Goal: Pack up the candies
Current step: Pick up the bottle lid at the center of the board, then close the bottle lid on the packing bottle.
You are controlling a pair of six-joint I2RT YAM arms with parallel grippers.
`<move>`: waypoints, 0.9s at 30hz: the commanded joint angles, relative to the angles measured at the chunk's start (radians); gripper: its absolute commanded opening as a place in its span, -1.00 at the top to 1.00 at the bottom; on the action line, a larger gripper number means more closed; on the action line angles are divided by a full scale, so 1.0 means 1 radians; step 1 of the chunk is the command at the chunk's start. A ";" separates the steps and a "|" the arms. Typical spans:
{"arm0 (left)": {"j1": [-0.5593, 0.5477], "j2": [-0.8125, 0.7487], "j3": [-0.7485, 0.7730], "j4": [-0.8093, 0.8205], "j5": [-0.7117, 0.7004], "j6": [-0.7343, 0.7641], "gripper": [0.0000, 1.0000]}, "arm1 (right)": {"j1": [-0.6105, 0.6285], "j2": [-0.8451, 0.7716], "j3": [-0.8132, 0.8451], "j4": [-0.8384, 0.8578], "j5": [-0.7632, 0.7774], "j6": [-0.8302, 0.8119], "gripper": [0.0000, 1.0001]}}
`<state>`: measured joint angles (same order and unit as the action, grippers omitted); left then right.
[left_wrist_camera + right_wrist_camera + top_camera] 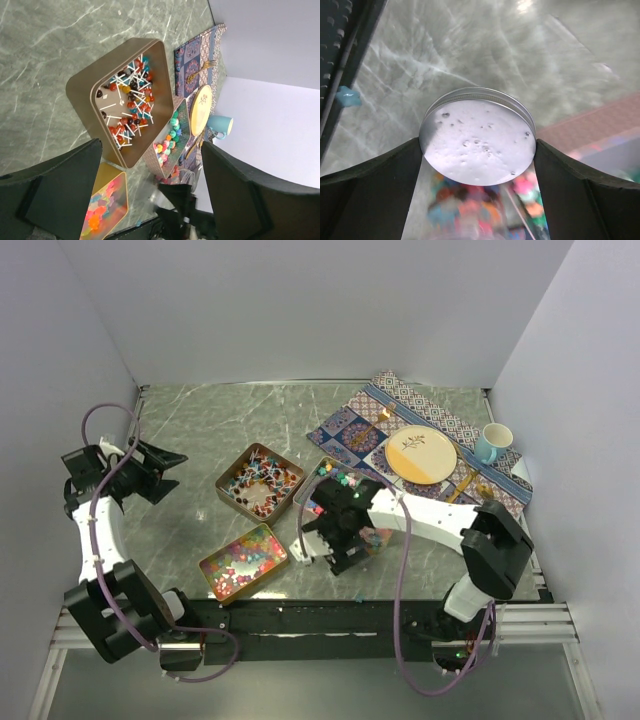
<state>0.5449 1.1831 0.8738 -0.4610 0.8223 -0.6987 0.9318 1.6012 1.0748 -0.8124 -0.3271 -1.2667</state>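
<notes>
Reaching low, right pincer (477, 150) astride the jar (470, 212).

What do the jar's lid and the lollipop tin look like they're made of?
The jar lid looks like metal: silvery ridged rim, dull pale top. The lollipop tin looks like thin sheet metal, satin copper finish, softly gleaming walls.

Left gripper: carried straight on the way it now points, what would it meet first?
Most likely the left gripper meets the near wall of the lollipop tin first, though height is unclear.
</notes>
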 commanded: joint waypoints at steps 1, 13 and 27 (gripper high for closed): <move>0.003 0.009 0.068 0.016 0.044 0.002 -0.72 | -0.005 -0.026 0.252 -0.203 -0.082 0.098 -0.66; -0.049 0.049 0.083 0.136 0.057 -0.070 -0.72 | -0.221 -0.032 0.470 -0.630 0.117 0.040 -0.73; -0.053 0.075 0.083 0.133 0.043 -0.061 -0.72 | -0.321 0.032 0.352 -0.584 0.100 0.027 -0.74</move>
<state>0.4957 1.2610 0.9260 -0.3592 0.8520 -0.7692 0.6159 1.6093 1.4452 -1.3296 -0.2108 -1.2247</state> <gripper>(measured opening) 0.863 0.922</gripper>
